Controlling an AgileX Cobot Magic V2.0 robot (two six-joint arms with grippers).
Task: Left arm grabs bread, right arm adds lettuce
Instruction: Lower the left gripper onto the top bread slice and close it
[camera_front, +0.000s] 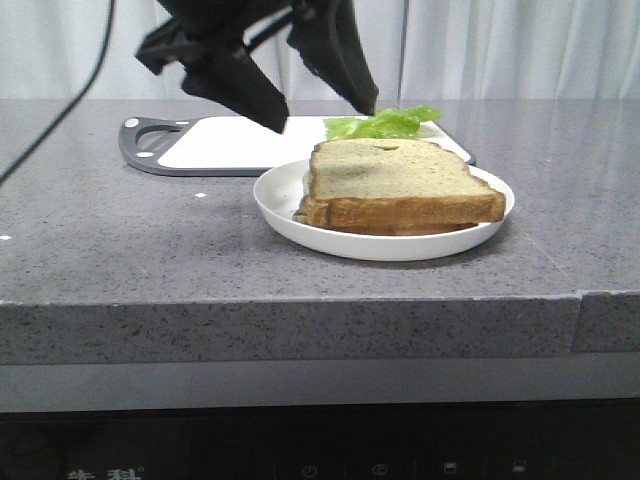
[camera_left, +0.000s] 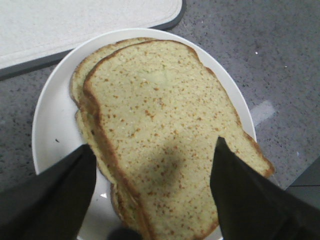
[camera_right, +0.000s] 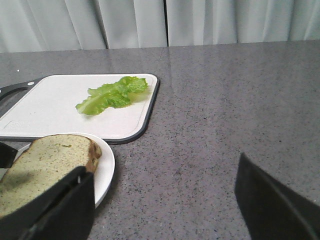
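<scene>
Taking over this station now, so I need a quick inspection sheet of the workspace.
Surface: grey speckled countertop.
Job's things: bread stacked on a second slice on the white plate; lettuce lying on the white cutting board.
Clutter: nothing seen.
Grippers: left gripper open above the bread, not touching; right gripper open, empty, over the countertop.
Cables: black cable trailing at left.
Surroundings: pale curtain behind.
</scene>
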